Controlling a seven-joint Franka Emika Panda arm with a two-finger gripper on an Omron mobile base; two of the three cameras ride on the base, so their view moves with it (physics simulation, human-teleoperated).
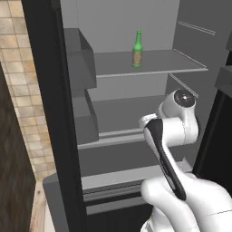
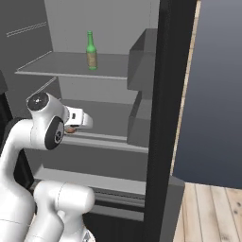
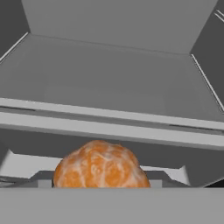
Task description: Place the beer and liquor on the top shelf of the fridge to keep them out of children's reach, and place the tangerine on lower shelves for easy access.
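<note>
The green beer (image 1: 137, 49) stands upright on the top shelf (image 1: 154, 63) at upper centre, while the peeled-looking orange tangerine (image 3: 100, 166) sits low in the hand view, held in the gripper (image 2: 71, 129), its fingers hidden.

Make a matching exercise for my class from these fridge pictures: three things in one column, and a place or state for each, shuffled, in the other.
Things:
1. beer
2. tangerine
3. fridge

Places or states:
A. door stands open
B. close in front of the hand camera, before a lower shelf
C. upright on the top shelf

Pairs: 1-C, 2-B, 3-A
</note>
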